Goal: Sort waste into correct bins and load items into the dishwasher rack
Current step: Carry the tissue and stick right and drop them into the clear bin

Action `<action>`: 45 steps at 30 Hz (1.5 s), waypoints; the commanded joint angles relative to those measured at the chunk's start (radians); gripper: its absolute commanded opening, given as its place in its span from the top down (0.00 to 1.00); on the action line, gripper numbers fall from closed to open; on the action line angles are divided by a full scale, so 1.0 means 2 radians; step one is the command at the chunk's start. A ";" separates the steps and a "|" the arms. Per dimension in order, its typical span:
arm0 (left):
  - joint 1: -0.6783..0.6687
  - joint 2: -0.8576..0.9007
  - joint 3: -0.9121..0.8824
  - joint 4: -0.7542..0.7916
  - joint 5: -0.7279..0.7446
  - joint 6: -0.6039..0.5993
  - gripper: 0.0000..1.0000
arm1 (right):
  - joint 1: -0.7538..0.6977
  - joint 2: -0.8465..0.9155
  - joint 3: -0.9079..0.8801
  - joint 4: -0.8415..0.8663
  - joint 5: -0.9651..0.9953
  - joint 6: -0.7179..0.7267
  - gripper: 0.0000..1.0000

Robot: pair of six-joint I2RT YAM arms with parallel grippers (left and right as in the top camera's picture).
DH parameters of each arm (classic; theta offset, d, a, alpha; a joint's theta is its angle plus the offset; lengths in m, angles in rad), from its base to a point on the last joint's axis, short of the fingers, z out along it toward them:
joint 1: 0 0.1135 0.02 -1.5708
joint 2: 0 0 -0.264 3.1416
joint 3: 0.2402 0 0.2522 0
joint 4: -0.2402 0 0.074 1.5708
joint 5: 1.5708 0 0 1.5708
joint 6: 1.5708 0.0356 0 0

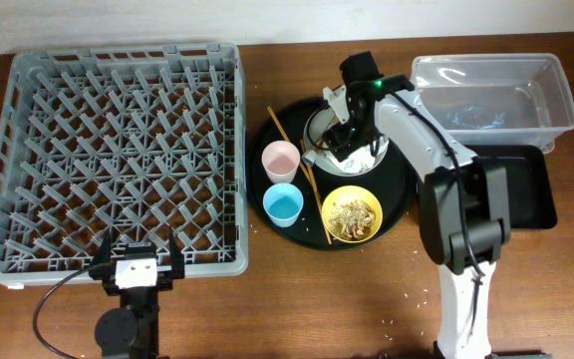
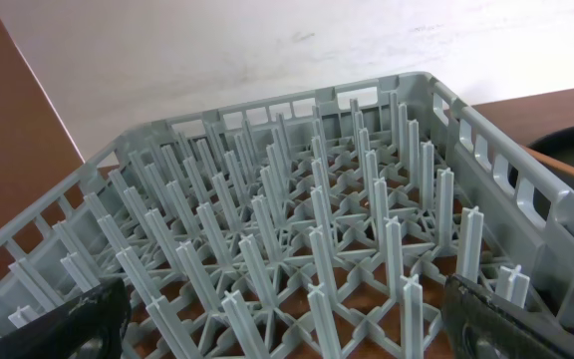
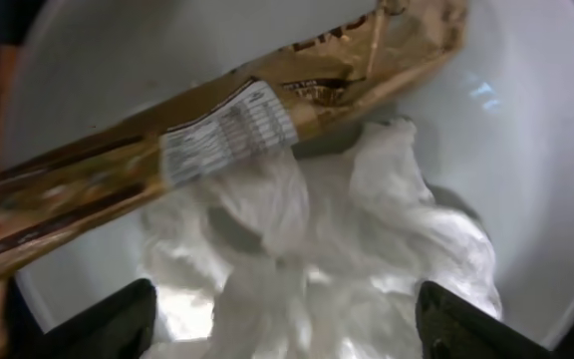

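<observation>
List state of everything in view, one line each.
dishwasher rack, empty
plate, holds napkins and wrapper
yellow bowl, holds food scraps
pink cup, upright
blue cup, upright
chopsticks, lying on round tray
black tray, empty
clear tub, contents unclear
left gripper, open
right gripper, open over plate

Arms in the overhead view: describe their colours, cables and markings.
Right arm: white links, black joint housings, a thin black cable along it, a green light near the wrist. Left arm: black, with a white block behind black jaws, and a looping cable from its base.
</observation>
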 commanded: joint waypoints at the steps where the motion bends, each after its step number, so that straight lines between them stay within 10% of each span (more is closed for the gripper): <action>1: 0.003 -0.003 -0.002 -0.001 0.004 0.008 0.01 | -0.002 0.019 0.011 0.008 0.013 0.001 0.21; 10: 0.003 -0.003 -0.002 -0.001 0.004 0.008 0.01 | -0.010 0.026 0.008 0.011 0.013 0.001 0.96; 29: 0.003 -0.003 -0.002 -0.001 0.004 0.008 0.01 | -0.075 -0.021 0.334 -0.202 0.039 0.108 0.96; 43: 0.003 -0.003 -0.002 -0.001 0.004 0.008 0.01 | -0.210 0.004 0.286 -0.153 0.089 0.321 0.96; 45: 0.003 -0.003 -0.002 -0.001 0.004 0.008 0.01 | -0.210 0.004 0.264 -0.141 0.088 0.321 0.78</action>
